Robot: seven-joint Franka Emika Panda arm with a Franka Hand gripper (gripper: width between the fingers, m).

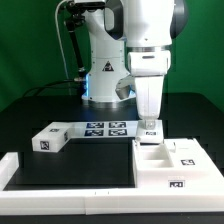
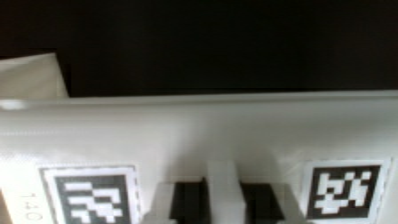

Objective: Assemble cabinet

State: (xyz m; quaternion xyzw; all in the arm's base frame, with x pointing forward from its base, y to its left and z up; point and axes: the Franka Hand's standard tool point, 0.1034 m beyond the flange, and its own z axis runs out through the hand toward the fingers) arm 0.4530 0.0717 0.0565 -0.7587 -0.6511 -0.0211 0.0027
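Note:
The white cabinet box (image 1: 172,165) stands at the exterior view's right, open side up, with tags on its faces. My gripper (image 1: 148,123) holds a separate white tagged part just behind the box. In the wrist view a blurred white panel of the held part fills the lower half of the frame, with one tag (image 2: 89,195) on one side of my gripper (image 2: 222,200) and another tag (image 2: 347,190) on the other. The dark fingertips (image 2: 185,202) stand close together with a narrow white strip of the held part between them. A separate white cabinet block (image 1: 55,138) with tags lies at the exterior view's left.
The marker board (image 1: 105,127) lies flat in front of the robot base. A low white rail (image 1: 60,185) edges the black table along the front and the exterior view's left. The cabinet box sits beside the rail's right end.

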